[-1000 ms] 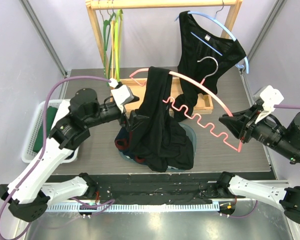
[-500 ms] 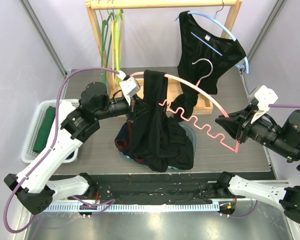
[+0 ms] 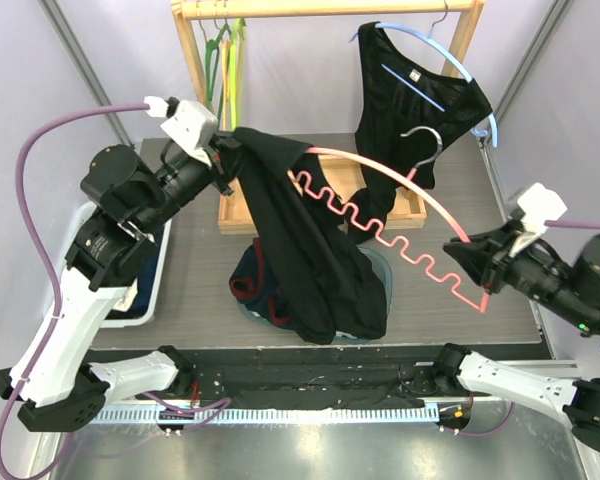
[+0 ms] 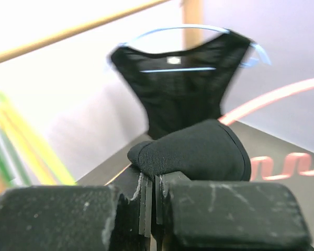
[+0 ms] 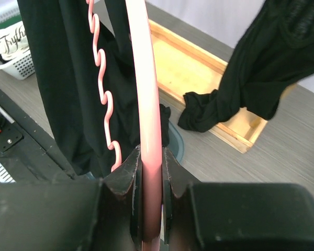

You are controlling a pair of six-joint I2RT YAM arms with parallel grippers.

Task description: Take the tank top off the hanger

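The black tank top (image 3: 300, 250) hangs in a long drape over the middle of the table. Its top edge is stretched up and to the left, and the cloth still covers the left end of the pink hanger (image 3: 405, 183). My left gripper (image 3: 227, 160) is shut on a fold of that fabric (image 4: 199, 151), and its closed tips (image 4: 153, 180) show in the left wrist view. My right gripper (image 3: 472, 262) is shut on the hanger's right end, with the pink bar (image 5: 149, 104) running straight between its fingers (image 5: 126, 175). The hanger's wavy lower bar (image 3: 380, 230) is exposed.
A second black top on a blue hanger (image 3: 420, 90) hangs from the wooden rack (image 3: 330, 8), with green and yellow hangers (image 3: 225, 70) at its left. The rack's wooden base (image 3: 412, 205) lies behind. A pile of dark clothes (image 3: 255, 290) lies under the drape. A white basket (image 3: 155, 262) sits at the left.
My left gripper shut on the tank top's edge and pulled it up and to the left, stretching the cloth along the hanger. The right gripper shifted slightly while holding the hanger.
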